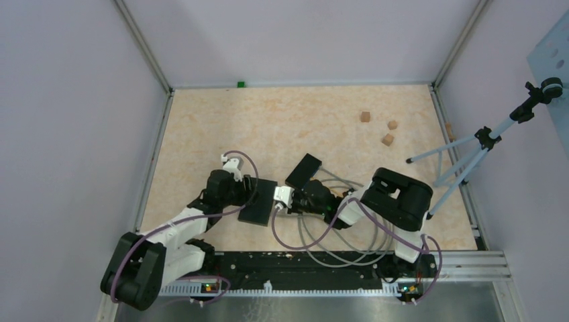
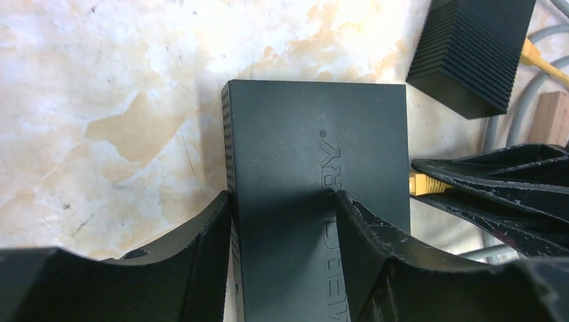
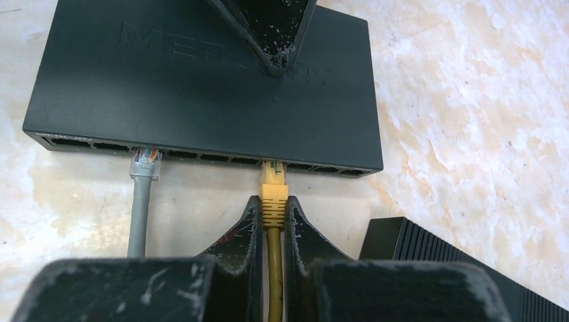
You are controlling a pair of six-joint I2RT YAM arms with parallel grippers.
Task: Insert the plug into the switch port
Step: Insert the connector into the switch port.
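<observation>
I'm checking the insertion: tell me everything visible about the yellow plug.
The yellow plug is a clear-tipped connector with a yellow rubbery boot on a yellow cable. It lies level, pointing at the switch, its tip at a port mouth; how deep it sits is unclear. The right hand is shut on it at the boot's rear.

the left arm's fingers (image 1: 255, 193) rest on the black switch (image 1: 258, 209), and the right arm's fingers (image 1: 279, 201) reach its opposite edge. a second black box (image 1: 304, 170) lies just beyond the right fingers. grey cables (image 1: 315, 243) loop behind them on the worktop (image 1: 201, 127).
</observation>
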